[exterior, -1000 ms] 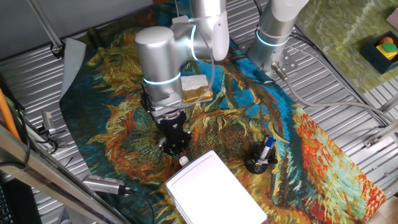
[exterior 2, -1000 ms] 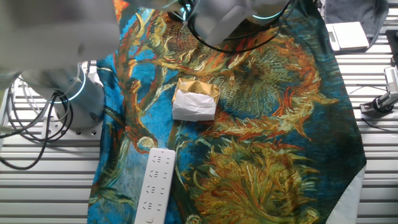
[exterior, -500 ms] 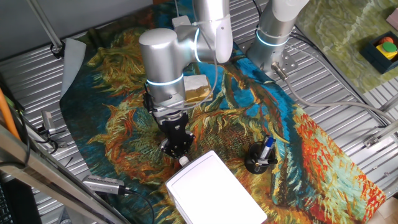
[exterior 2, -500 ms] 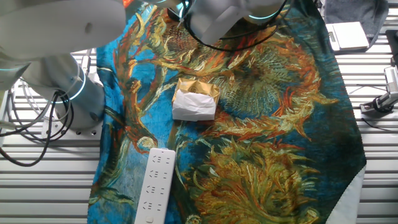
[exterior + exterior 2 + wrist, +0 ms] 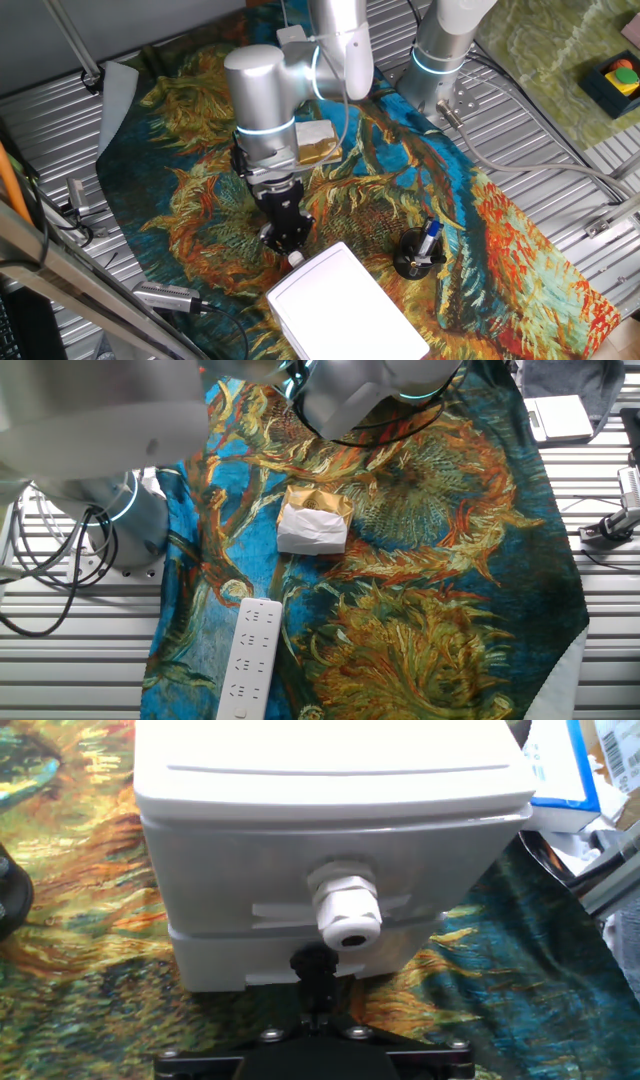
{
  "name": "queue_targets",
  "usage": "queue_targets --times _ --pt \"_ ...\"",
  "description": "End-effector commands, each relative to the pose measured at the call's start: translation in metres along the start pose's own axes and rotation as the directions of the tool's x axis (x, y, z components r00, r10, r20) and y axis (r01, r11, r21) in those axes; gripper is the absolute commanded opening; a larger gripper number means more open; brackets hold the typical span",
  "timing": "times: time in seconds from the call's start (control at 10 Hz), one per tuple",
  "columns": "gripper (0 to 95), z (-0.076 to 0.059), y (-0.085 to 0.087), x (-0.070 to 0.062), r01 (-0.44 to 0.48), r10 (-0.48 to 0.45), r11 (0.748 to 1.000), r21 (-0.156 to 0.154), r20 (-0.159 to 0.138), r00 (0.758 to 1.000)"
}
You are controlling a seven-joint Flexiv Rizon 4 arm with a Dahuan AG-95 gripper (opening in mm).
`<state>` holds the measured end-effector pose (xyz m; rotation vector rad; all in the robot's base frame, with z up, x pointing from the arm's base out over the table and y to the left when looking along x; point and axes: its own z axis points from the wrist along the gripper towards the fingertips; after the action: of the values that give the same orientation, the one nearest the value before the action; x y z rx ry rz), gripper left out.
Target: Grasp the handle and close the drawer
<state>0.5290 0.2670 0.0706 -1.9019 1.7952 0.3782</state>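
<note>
Fingers (image 5: 288, 243) low over worktop (image 5: 200, 215), just short of white box (image 5: 345, 305); clenched, holding nothing. My arm (image 5: 262, 95) bends down from base at far edge of painted cloth (image 5: 440, 570). Drawer (image 5: 330, 900) fills box front in hand view, looks nearly flush. Gold-and-white wrapped block (image 5: 314, 520) behind me on cloth. White power strip (image 5: 251, 658) at cloth's edge. Handle (image 5: 346, 909), round white knob, centred on drawer front, directly ahead of my hand.

White handle (image 5: 347, 913) centered on drawer (image 5: 330, 875) front, box on patterned cloth (image 5: 80, 935).
</note>
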Motion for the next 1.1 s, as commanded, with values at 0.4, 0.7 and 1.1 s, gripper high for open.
queue_targets --times 0.4,0.7,1.1 --pt "0.0 0.002 0.000 -0.002 0.000 0.000 1.000 0.012 0.008 1.000" --pt "0.0 -0.011 -0.004 0.002 0.058 -0.053 0.998 0.034 -0.137 0.989" --pt "0.0 -0.081 -0.016 0.012 0.059 -0.037 0.997 0.058 -0.327 0.944"
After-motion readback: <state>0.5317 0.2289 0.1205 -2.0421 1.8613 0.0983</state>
